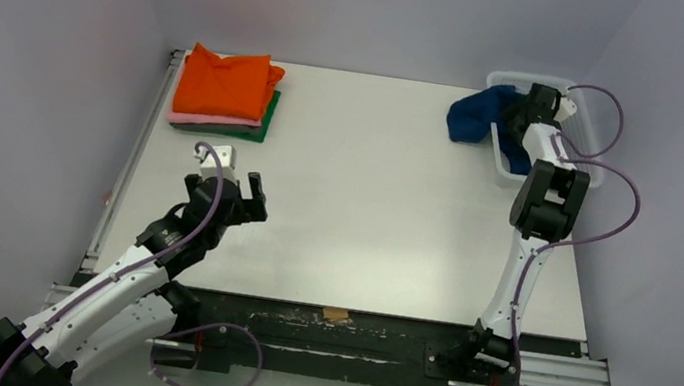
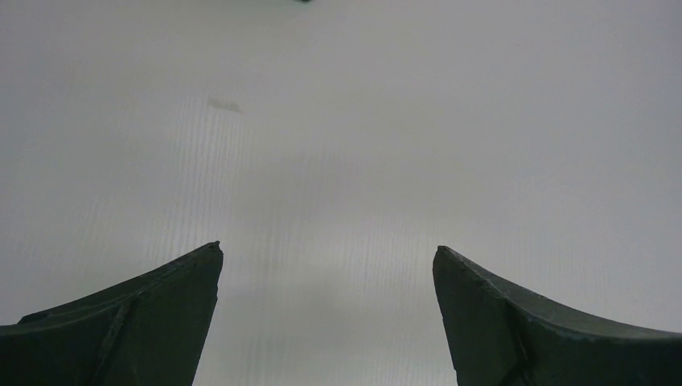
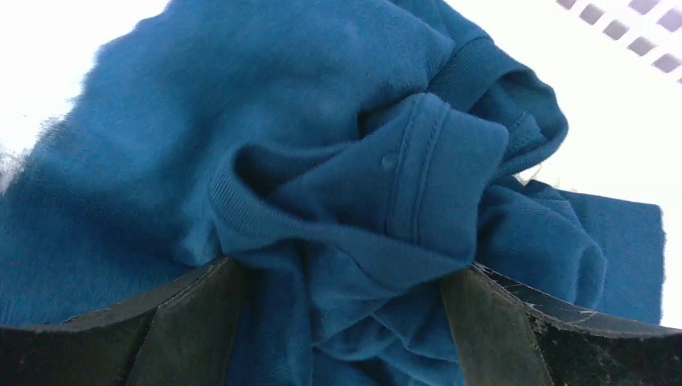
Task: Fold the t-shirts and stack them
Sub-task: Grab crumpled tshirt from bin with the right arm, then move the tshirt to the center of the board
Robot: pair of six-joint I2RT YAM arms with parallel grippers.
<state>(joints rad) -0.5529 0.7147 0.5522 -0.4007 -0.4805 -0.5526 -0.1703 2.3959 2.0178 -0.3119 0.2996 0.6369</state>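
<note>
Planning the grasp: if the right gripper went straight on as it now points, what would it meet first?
The crumpled navy blue t-shirt; its cloth sits between the fingers of the right gripper, probably touching them.

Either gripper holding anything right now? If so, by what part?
Left gripper: nothing, open above the table. Right gripper straddles a bunched fold of the navy t-shirt beside a stitched hem; whether it grips cannot be told.

Folded t-shirts (image 1: 226, 91) far left, loose t-shirt (image 1: 476, 114) draped over basket (image 1: 500, 165) far right
</note>
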